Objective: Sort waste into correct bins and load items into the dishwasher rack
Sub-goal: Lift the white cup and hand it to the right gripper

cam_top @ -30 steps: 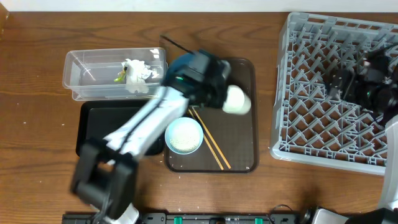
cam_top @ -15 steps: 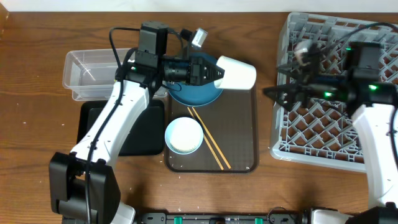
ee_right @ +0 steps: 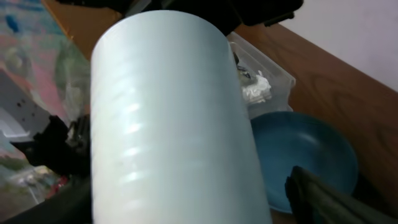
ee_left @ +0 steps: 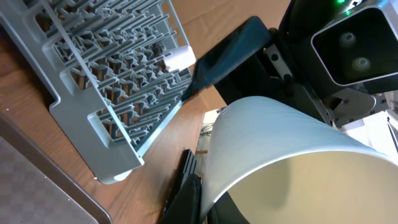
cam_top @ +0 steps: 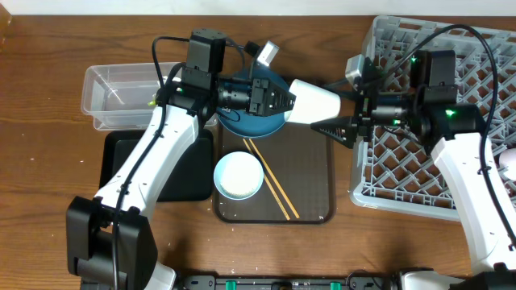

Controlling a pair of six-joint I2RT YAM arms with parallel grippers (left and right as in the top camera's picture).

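Cup hangs above the tray. Our left pincer clamps its rim, offering the base to our right pincer, spread open, likely a handover toward the rack.

A brown wooden desk with lengthwise grain is seen from above; a pale strip is seen along its far edge; in the right wrist view a plain whitish wall is shown behind it.
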